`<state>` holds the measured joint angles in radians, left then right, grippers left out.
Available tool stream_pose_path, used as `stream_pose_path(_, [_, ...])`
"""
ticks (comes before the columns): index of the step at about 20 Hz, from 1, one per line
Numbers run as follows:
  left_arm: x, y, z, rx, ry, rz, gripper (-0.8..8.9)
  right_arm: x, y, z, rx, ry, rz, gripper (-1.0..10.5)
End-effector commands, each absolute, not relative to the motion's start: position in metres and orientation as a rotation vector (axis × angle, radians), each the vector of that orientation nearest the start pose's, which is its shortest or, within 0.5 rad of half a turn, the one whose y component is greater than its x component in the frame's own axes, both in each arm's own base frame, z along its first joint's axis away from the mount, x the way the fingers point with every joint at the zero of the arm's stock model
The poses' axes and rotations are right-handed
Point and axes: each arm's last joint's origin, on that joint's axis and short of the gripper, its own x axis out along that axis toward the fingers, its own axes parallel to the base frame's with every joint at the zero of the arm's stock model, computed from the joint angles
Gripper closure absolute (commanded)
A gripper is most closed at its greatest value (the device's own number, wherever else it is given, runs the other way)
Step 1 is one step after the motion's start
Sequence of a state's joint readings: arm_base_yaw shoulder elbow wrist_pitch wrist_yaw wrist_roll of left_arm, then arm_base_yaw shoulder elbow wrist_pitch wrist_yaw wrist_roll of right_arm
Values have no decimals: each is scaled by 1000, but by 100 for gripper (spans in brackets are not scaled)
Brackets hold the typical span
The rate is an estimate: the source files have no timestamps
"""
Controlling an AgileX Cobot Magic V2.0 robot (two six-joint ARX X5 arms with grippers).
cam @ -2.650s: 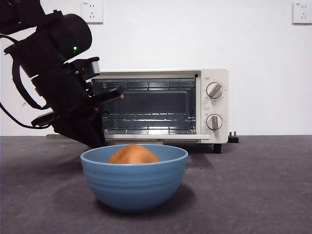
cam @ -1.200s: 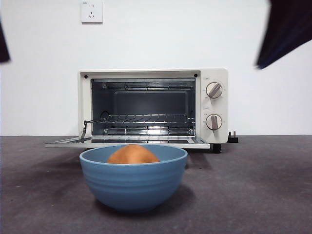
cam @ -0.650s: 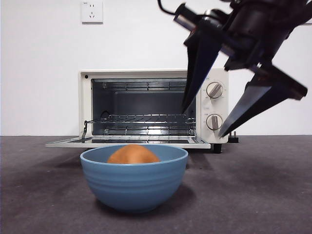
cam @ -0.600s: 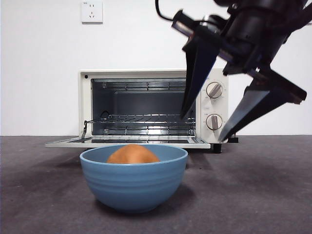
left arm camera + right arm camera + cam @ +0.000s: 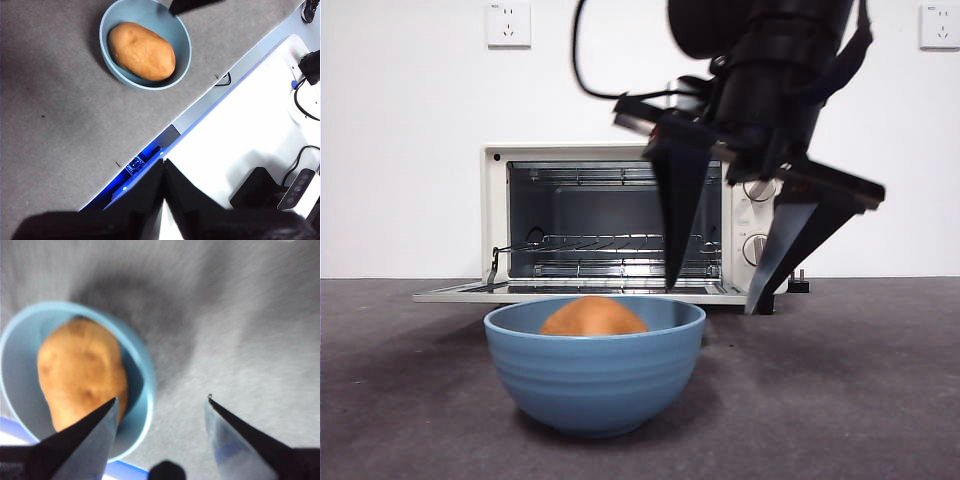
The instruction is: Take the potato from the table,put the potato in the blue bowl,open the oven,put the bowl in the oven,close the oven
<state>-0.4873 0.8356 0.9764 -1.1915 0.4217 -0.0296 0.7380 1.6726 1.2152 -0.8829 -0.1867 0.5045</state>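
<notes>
The right gripper [image 5: 712, 290] hangs in the upper right of the front view, its 2 jaws spread wide and pointing down. The left jaw tip is just above the right part of the bowl's [image 5: 595, 372] rim, and the other tip stands off to the bowl's right, above the desk [image 5: 860, 400]. In the right wrist view the same gripper [image 5: 161, 399] has one jaw over the bowl's [image 5: 145, 385] edge and the other over bare desk [image 5: 240, 315], holding nothing. Its arm rises steeply out of the top of the front frame, leaning a little to the right.

The left gripper [image 5: 163, 162] waits with its jaws pressed together, high over the near edge of the desk [image 5: 55, 130].

The potato [image 5: 593, 317] lies inside the bowl at lower centre of the front view, its top showing above the rim; the left wrist view shows the potato [image 5: 142, 51] filling much of the bowl [image 5: 112, 20].

Behind, the oven [image 5: 750, 215] stands with its door [image 5: 580, 293] folded down flat, wire racks showing inside.
</notes>
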Motion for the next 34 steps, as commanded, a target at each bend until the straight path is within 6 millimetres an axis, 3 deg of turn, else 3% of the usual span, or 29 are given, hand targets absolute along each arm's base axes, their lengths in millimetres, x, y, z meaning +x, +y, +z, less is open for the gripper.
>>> stream_pose_path(1, [103,-69,312,10,1092,-811,821,227,225,211,-21,1482,419,659])
stream_pose_path(3, [103,-69,312,10,1092,-812,821,226,229,204,-45,1491,397,670])
stream_pose_path(6, [103,-69,312,10,1092,-812,821,228,232,196,-52,1510,386,869])
stream_pose_path(10, [103,-69,312,17,1089,-816,821,229,233,192,-51,1509,384,966])
stream_pose_path(14, [103,-68,312,26,1084,-815,821,231,234,196,-33,1506,373,962])
stream_pose_path(16, [103,-68,312,25,1085,-815,821,236,234,211,-10,1504,346,962])
stream_pose_path(21, [103,-68,312,6,1094,-801,821,272,230,264,130,1361,315,963])
stream_pose_path(24, [104,-69,312,6,1086,-802,821,297,219,282,278,1370,255,963])
stream_pose_path(27, [105,-69,312,10,1081,-796,821,319,218,297,318,1369,182,963])
stream_pose_path(34, [106,-68,311,48,1069,-732,821,356,219,295,469,1451,-32,963])
